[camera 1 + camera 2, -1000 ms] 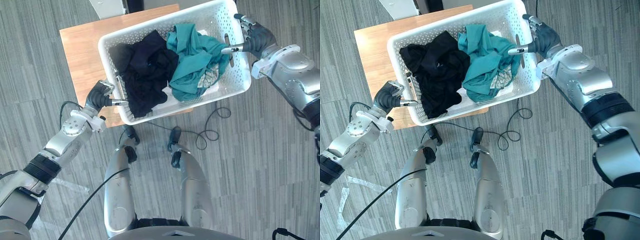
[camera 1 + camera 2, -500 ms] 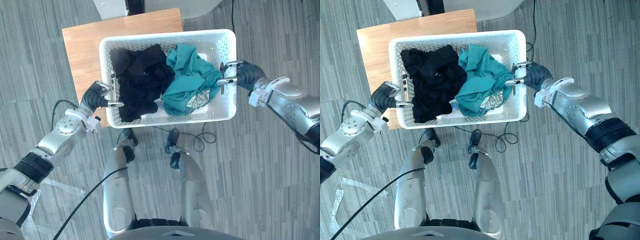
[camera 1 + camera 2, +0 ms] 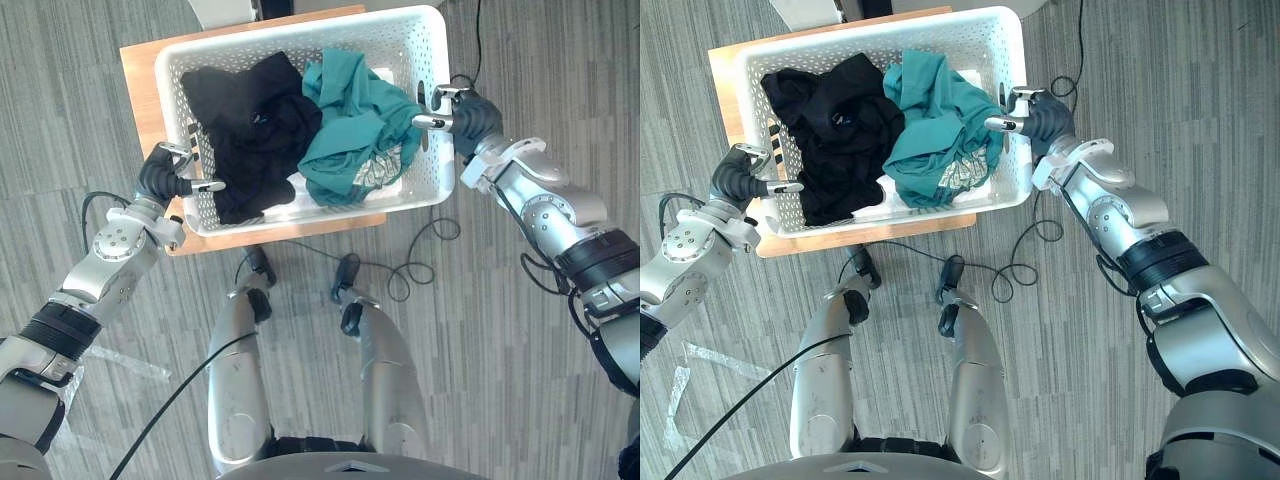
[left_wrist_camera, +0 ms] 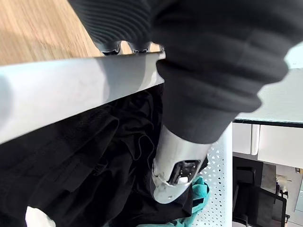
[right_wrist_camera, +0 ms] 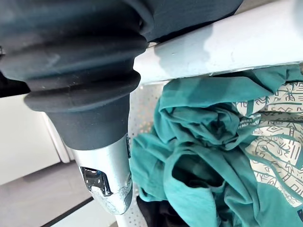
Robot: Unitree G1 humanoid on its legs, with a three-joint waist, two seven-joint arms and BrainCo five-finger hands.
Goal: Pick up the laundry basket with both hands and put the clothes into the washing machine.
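- The left hand (image 3: 165, 178) is clenching the left end of the white laundry basket (image 3: 340, 210). Its fingers are curling around the rim, with the thumb reaching inside.
- The right hand (image 3: 465, 115) is grasping the right end the same way, at the handle slot.
- The laundry basket is hanging between both hands, over a small wooden table (image 3: 138, 90). It is not possible to tell whether it is touching the table.
- Black clothes (image 3: 250, 120) are filling the left half of the basket. A teal garment (image 3: 350, 120) with a pale printed patch is lying in the right half, touching them.
- Grey carpet floor (image 3: 480, 380) is showing around the table.
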